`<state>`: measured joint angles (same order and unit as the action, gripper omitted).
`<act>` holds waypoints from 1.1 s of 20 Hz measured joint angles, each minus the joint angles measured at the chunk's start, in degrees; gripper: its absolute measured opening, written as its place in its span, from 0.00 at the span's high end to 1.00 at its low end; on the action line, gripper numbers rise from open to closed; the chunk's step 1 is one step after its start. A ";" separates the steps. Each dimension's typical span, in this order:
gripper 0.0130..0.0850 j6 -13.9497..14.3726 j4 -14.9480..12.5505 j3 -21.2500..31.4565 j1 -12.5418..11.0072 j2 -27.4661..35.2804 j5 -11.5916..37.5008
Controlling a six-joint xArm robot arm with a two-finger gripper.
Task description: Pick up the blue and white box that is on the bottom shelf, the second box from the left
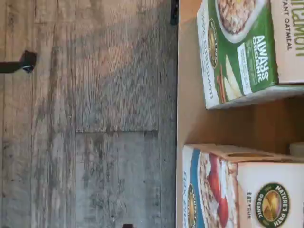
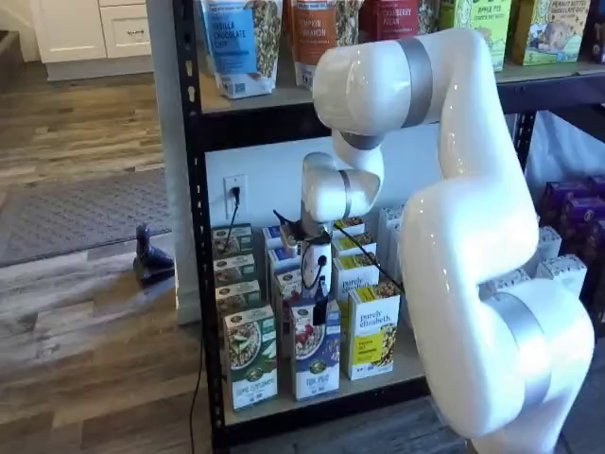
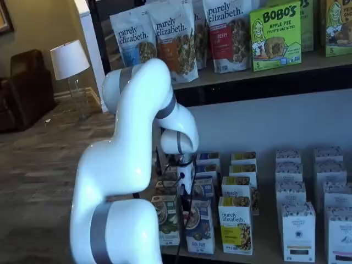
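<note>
The blue and white box (image 2: 315,357) stands upright at the front of the bottom shelf (image 2: 386,381), between a green-and-white carton (image 2: 250,364) and a yellow-and-white carton (image 2: 372,333). It also shows in a shelf view (image 3: 199,226). In the wrist view I see its top and front (image 1: 223,190) and the green-and-white carton (image 1: 237,47) on the pale deck (image 1: 228,123). My gripper (image 2: 319,308) hangs just in front of the blue and white box's top, also seen in a shelf view (image 3: 184,184). Its black fingers show as one dark strip, so no gap is visible.
More cartons stand in rows behind the front ones. White boxes (image 3: 298,231) fill the deck's right side. Granola bags (image 3: 176,38) stand on the upper deck. A black upright (image 2: 194,227) stands left. A cable runs from a wall socket (image 2: 233,189). A dark object (image 2: 151,257) sits on the wood floor.
</note>
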<state>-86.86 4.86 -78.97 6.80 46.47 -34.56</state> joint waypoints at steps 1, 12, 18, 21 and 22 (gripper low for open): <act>0.00 0.25 -0.26 -0.79 0.00 0.41 -0.80; 0.00 -1.14 2.07 -6.37 0.63 6.06 2.09; 0.00 -1.75 2.98 -10.74 0.71 9.43 2.24; 0.00 0.54 0.35 -13.80 0.75 11.47 0.51; 0.00 0.94 -0.15 -14.43 0.74 11.94 0.24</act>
<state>-85.92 4.71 -93.40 7.54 58.41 -34.33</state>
